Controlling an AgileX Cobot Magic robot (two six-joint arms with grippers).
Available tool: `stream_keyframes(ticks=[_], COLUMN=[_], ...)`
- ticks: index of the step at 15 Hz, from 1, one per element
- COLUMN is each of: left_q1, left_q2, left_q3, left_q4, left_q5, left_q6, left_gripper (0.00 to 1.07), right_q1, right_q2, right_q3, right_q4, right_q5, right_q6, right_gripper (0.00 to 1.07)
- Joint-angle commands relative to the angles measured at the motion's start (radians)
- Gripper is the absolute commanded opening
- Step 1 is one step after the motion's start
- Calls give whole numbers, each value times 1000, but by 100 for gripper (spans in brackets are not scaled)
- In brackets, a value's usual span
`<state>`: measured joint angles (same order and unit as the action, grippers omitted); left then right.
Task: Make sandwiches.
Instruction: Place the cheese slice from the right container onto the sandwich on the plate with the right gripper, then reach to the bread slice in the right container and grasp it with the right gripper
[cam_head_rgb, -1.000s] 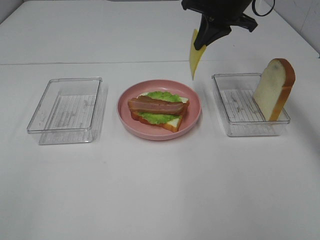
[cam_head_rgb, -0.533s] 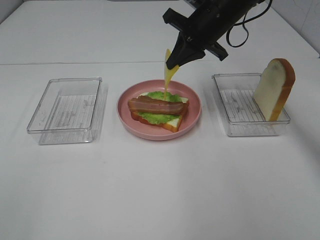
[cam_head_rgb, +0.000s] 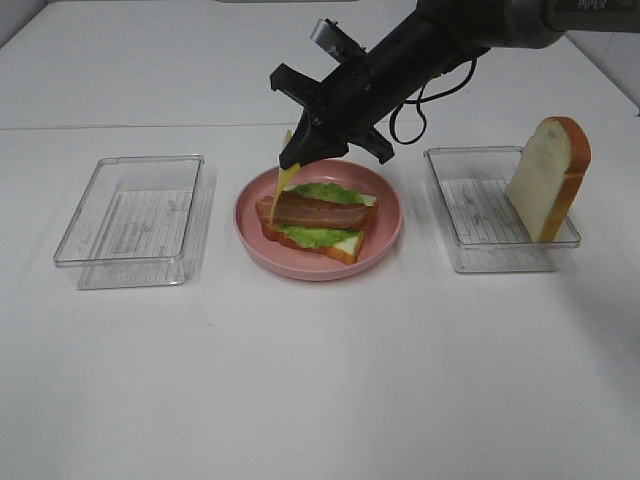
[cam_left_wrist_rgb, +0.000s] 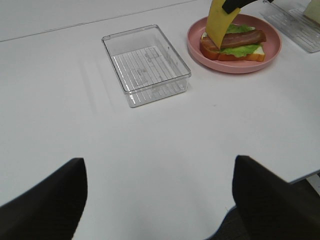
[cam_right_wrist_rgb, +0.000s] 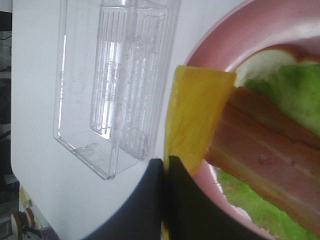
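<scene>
Step in hand: cheese layer. Right pincer (cam_head_rgb: 291, 158) pinching top of cheese slice (cam_head_rgb: 283, 183); slice hangs nearly upright at end of bacon (cam_head_rgb: 320, 210) facing left edge of surface, contact unclear. Open sandwich (cam_head_rgb: 318, 222) on plate (cam_head_rgb: 388, 235), mid-surface. Left pincer (cam_left_wrist_rgb: 160, 197) spread, empty, by front edge. Next, probably: sweep rightward, lay slice flat over bacon, release. Afterwards top bread (cam_head_rgb: 548, 180), leaning in tray (cam_head_rgb: 470, 258) toward right edge.

A plain white bench (cam_head_rgb: 320, 380) fills the view, and a thin seam (cam_head_rgb: 130, 127) runs across it toward the back. The light is soft and even, the shadows faint. Beyond the far right edge lies a pale surface (cam_head_rgb: 615, 40) crossed by thin lines.
</scene>
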<state>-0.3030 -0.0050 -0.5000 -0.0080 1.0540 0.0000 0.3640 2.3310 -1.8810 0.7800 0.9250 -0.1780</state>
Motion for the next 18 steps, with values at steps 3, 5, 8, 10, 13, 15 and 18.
stream_keyframes(ticks=[3,5,8,10,13,15,18], left_q1=[2,2,2,2,2,2,2], left_q2=[-20,-20,-20,-20,-20,-20,-20], left_q3=[2,2,2,2,2,2,2], left_q4=[-2,-2,-2,-2,-2,-2,-2], left_q5=[-9,-9,-9,-9,-9,-9,-9], left_q6=[0,0,0,0,0,0,0], left_gripper=[76,76,76,76,76,76,76], right_q1=[-4,-4,-3,-3,-3,-3,-3], right_q2=[1,1,1,1,-3,-14,-75], right_q3=[4,4,4,4,2,2,2], right_q4=[-245,-312,-383,-379,-378,-382,-430], right_q5=[-5,-5,0,5,36,49,51], right_q6=[130,157,189,188,162,143,142], right_gripper=[0,0,0,5,72,85,84])
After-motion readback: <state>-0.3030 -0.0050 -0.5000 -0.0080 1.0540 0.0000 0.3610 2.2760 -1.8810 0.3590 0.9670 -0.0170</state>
